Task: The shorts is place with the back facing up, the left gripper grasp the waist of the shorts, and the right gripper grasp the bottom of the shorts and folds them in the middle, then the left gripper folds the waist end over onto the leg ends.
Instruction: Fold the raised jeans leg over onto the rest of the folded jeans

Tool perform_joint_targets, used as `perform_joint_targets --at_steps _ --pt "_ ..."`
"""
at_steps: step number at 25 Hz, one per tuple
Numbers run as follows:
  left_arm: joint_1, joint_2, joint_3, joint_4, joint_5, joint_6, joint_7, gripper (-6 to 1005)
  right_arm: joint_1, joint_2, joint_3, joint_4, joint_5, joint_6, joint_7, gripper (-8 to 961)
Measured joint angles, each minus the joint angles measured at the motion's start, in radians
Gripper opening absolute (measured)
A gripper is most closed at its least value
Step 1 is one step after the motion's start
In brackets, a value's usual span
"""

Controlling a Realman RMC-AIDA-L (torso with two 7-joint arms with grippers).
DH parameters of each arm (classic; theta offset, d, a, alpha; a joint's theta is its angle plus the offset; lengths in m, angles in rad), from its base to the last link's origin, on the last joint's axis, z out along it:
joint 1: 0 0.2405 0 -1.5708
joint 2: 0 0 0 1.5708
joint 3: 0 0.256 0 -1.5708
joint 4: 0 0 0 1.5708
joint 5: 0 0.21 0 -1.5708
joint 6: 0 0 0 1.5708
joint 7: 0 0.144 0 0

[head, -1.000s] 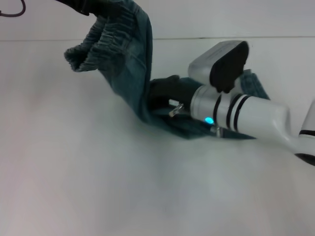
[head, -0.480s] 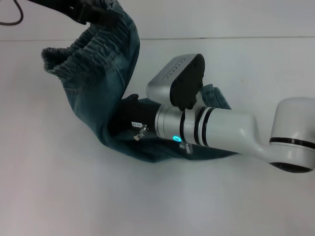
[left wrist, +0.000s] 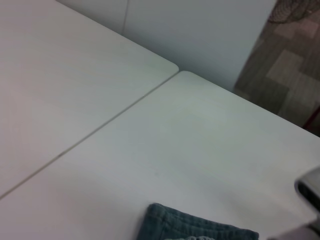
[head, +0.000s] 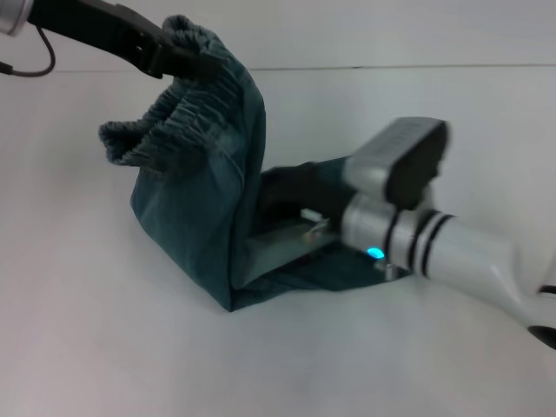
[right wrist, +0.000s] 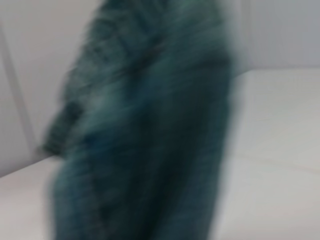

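While raised shorts [head: 195, 217] hide the right tool's [head: 278, 204] fingertips.

- White table [head: 130, 347]: plain top, evenly lit.
- Second white table [left wrist: 45, 75] butts against it; a thin seam [left wrist: 100, 125] runs between them, corners rounded.
- Pale wall panel [left wrist: 200, 35] stands just beyond the tables' edge.
- Floor [left wrist: 285, 85]: brown and grey carpet tiles.

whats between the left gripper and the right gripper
In the head view, the shorts hang from the left gripper as a wall before the right gripper.
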Motion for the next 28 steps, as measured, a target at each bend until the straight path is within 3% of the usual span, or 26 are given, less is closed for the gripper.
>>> perform_joint_targets --at_steps 5,10,15,21,22,28 --pt "-0.007 -0.021 0.009 -0.012 -0.001 0.001 0.017 81 -0.091 -0.006 0.164 -0.066 0.005 -0.063 -0.069 3" --pt "-0.027 -0.053 0.046 -0.025 -0.005 -0.016 0.031 83 -0.154 -0.009 0.390 -0.157 0.009 -0.216 -0.070 3" --pt "-0.056 -0.099 0.118 -0.037 -0.011 -0.064 0.040 85 -0.174 -0.018 0.580 -0.234 0.068 -0.356 -0.063 3" --pt "-0.082 -0.140 0.273 -0.110 -0.007 -0.180 0.043 87 -0.186 -0.021 0.607 -0.268 0.124 -0.420 -0.059 3" --pt "-0.089 -0.149 0.333 -0.152 -0.004 -0.238 0.043 87 -0.189 -0.021 0.609 -0.268 0.125 -0.421 -0.059 3" --pt "-0.117 -0.174 0.420 -0.278 -0.004 -0.374 0.041 89 -0.201 -0.018 0.604 -0.261 0.122 -0.413 -0.057 3"
